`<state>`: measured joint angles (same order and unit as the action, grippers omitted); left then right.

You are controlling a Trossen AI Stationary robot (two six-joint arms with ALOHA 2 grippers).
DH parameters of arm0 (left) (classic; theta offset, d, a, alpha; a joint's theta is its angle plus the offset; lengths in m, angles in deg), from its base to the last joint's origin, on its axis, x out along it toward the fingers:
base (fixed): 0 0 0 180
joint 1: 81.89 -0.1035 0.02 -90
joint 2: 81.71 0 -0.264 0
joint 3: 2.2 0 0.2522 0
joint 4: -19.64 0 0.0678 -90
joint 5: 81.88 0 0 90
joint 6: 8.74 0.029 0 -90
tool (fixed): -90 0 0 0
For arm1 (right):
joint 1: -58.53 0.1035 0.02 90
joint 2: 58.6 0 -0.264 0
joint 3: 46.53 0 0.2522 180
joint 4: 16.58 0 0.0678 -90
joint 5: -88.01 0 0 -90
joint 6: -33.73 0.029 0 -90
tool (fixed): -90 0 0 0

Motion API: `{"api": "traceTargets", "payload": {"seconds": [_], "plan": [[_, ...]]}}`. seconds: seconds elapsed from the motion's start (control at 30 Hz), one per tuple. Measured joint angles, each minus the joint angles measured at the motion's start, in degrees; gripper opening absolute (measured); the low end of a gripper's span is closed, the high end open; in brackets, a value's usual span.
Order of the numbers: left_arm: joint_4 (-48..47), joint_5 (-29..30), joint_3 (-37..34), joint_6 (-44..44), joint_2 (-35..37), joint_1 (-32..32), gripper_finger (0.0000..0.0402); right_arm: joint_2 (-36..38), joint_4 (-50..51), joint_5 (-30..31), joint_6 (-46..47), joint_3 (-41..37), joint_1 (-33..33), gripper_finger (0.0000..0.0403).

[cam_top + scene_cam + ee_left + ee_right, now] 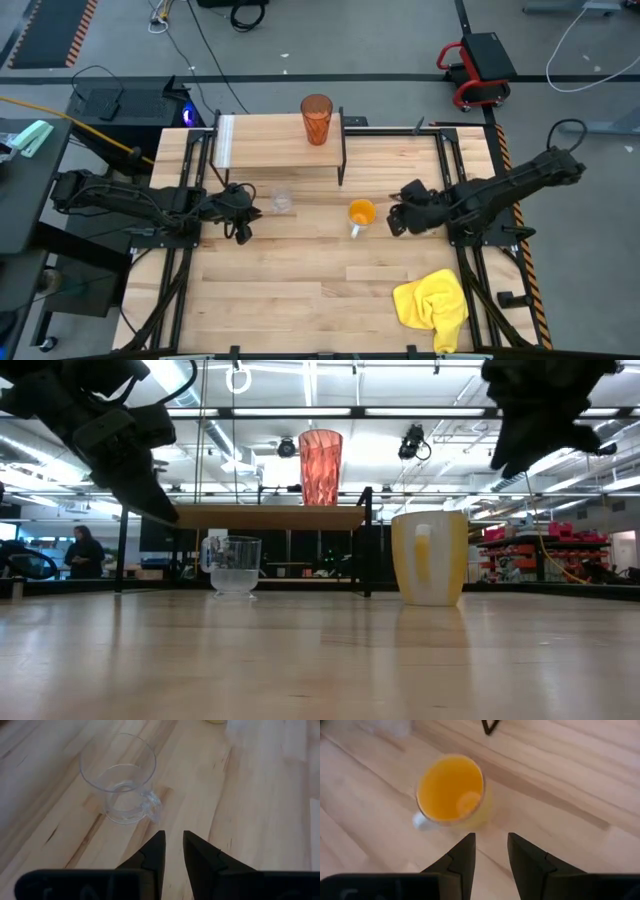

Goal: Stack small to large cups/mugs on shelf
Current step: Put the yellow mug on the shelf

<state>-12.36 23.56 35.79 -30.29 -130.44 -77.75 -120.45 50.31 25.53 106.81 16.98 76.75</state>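
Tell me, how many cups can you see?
3. The tall orange-red tumbler stands on the shelf. The small clear glass and the orange mug sit on the table in front of the shelf, glass nearer the left arm.

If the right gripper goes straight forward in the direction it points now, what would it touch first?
Most likely the orange mug. The right gripper points toward the table's middle, and the mug stands directly ahead of its fingers, nothing between. Height is unclear, so it may meet the rim.
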Motion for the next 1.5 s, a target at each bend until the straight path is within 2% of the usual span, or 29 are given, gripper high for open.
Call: {"api": "traceTargets", "payload": {"seconds": [0.17, 0.3, 0.47, 0.73, 1.13, 1.3, 1.5], "plan": [[0.9, 0.0, 0.0, 1.2, 0.0, 0.0, 0.0073, 0.1, -5.5, -5.5, -5.7, -4.0, -8.6, 0.0121], [0.8, 0.0, 0.0, 1.2, 0.0, 0.0, 0.0072, -2.9, -6.6, -7.0, -10.8, -2.2, -13.8, 0.0121], [0.8, 0.0, 0.0, 1.2, 0.0, 0.0, 0.0078, -8.7, -9.0, -12.7, -14.8, 0.4, -17.1, 0.0121], [0.7, 0.0, 0.0, 0.8, 0.0, 0.0, 0.0076, -16.6, -9.4, -13.6, -17.8, 3.9, -19.0, 0.0121], [0.7, 0.0, 0.0, 0.7, 0.0, 0.0, 0.0075, -20.9, -9.2, -15.1, -21.2, 8.0, -19.4, 0.0121], [0.6, 0.0, 0.0, 0.7, 0.0, 0.0, 0.0075, -21.0, -9.3, -15.2, -22.4, 8.3, -19.7, 0.0121], [0.6, 0.0, 0.0, 0.7, 0.0, 0.0, 0.0081, -17.4, -8.9, -14.8, -22.5, 8.1, -19.4, 0.0121]]}}
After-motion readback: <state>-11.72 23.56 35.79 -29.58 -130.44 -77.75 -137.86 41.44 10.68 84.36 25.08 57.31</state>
